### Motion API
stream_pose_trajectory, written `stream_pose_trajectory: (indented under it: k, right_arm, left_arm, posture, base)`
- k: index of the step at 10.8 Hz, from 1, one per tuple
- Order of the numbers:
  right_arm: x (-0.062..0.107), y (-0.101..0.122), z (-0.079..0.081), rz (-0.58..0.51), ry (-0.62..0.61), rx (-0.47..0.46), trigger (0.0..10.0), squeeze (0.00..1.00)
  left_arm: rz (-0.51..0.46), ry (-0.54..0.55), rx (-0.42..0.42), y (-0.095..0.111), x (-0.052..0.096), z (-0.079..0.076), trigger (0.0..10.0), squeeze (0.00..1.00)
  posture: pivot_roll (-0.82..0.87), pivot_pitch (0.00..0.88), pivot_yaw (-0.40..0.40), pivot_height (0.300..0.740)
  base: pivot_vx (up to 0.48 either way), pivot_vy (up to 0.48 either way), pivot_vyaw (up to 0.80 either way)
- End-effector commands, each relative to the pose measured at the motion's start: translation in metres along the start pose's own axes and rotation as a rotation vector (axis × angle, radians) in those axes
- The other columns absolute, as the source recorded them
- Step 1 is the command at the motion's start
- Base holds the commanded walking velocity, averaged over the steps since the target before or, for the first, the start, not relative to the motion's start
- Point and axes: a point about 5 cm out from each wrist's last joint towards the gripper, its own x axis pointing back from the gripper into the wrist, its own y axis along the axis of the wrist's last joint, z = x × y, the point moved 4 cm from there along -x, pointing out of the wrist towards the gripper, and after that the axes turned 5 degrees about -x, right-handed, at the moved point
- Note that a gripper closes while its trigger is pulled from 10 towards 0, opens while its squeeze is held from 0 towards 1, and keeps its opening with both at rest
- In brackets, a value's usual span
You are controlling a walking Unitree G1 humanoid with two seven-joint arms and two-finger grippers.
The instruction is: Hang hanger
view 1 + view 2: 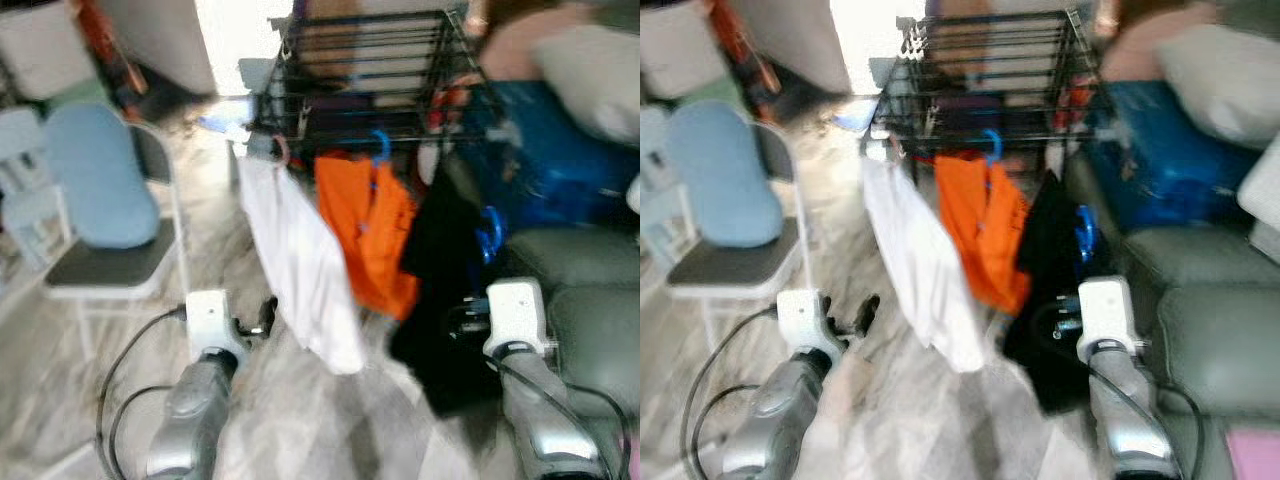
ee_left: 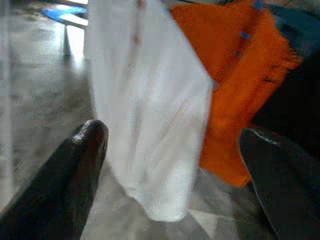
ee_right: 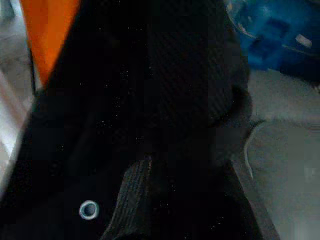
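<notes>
Hanger (image 1: pixel 490 232), blue, with black garment (image 1: pixel 440 290) just beyond my right gripper (image 1: pixel 470 318), grip unclear; left gripper (image 2: pixel 170 150) spread.

Black wire rack (image 1: pixel 380 70), glossy blue plastic hanger (image 1: pixel 381 147), matt orange cloth (image 1: pixel 365 230).

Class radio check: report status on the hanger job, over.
Left gripper open, facing white garment. Right gripper against black garment, state unclear. Blue hanger beside rack.
</notes>
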Motion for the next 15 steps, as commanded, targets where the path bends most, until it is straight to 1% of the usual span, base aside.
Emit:
stream_pose_trajectory:
  k: [1,3,4,5,6,8,9,11,12,14,15]
  right_arm:
    - [-0.003,0.016,0.009,-0.05,0.018,-0.012,10.0,0.0]
    - [-0.006,0.015,0.012,-0.043,0.026,-0.017,10.0,0.0]
    - [-0.01,0.015,0.015,-0.033,0.037,-0.022,10.0,0.0]
    - [-0.015,0.008,0.02,0.017,0.046,-0.043,10.0,0.0]
    - [-0.018,0.006,0.027,0.05,0.063,-0.035,10.0,0.0]
    - [-0.024,0.004,0.047,0.077,0.131,-0.02,10.0,0.0]
    - [-0.03,0.007,0.064,0.076,0.181,-0.003,10.0,0.0]
    - [-0.037,0.012,0.078,0.07,0.203,-0.01,10.0,0.0]
    - [-0.037,0.011,0.076,0.065,0.186,-0.014,10.0,0.0]
    - [-0.035,-0.002,0.058,0.083,0.123,-0.02,10.0,0.0]
    - [-0.035,-0.007,0.048,0.085,0.094,-0.007,10.0,0.0]
  left_arm:
    - [0.004,0.015,0.0,0.001,0.002,0.007,10.0,0.0]
    - [0.026,-0.015,-0.004,-0.004,0.001,0.003,10.0,0.0]
    - [0.03,-0.027,-0.016,-0.005,-0.001,0.0,10.0,0.0]
    - [0.01,-0.049,-0.036,-0.001,-0.005,-0.003,10.0,0.0]
    - [-0.002,-0.023,-0.049,0.003,-0.007,0.002,10.0,0.0]
    - [-0.034,0.052,-0.06,0.008,-0.008,0.013,10.0,0.0]
    - [-0.051,0.103,-0.06,0.01,-0.002,0.02,10.0,0.0]
    - [-0.033,0.182,-0.072,0.001,0.01,0.036,10.0,0.0]
    - [-0.043,0.201,-0.096,0.002,0.012,0.041,10.0,0.0]
    - [-0.055,0.217,-0.089,0.004,0.013,0.047,10.0,0.0]
    - [-0.049,0.2,-0.075,0.002,0.012,0.044,10.0,0.0]
  posture:
    - [-0.25,0.0,0.069,0.74]
    - [-0.25,0.0,0.06,0.74]
    - [-0.24,0.0,0.049,0.74]
    - [-0.23,0.0,0.016,0.74]
    - [-0.21,0.0,-0.026,0.74]
    - [-0.14,0.0,-0.103,0.74]
    - [-0.08,0.0,-0.133,0.74]
    - [-0.05,0.0,-0.12,0.74]
    - [-0.06,0.0,-0.099,0.74]
    - [-0.09,0.0,-0.067,0.74]
    - [-0.1,0.0,-0.056,0.74]
  base:
    - [0.0,0.48,0.0]
    - [0.0,0.48,0.0]
    - [0.0,0.48,0.0]
    - [0.0,0.0,0.0]
    - [0.0,0.0,0.0]
    - [0.0,0.0,0.0]
    - [0.0,0.0,0.0]
    - [0.0,0.0,0.0]
    - [0.0,0.0,0.0]
    - [0.0,0.0,0.0]
    - [0.0,0.0,-0.53]
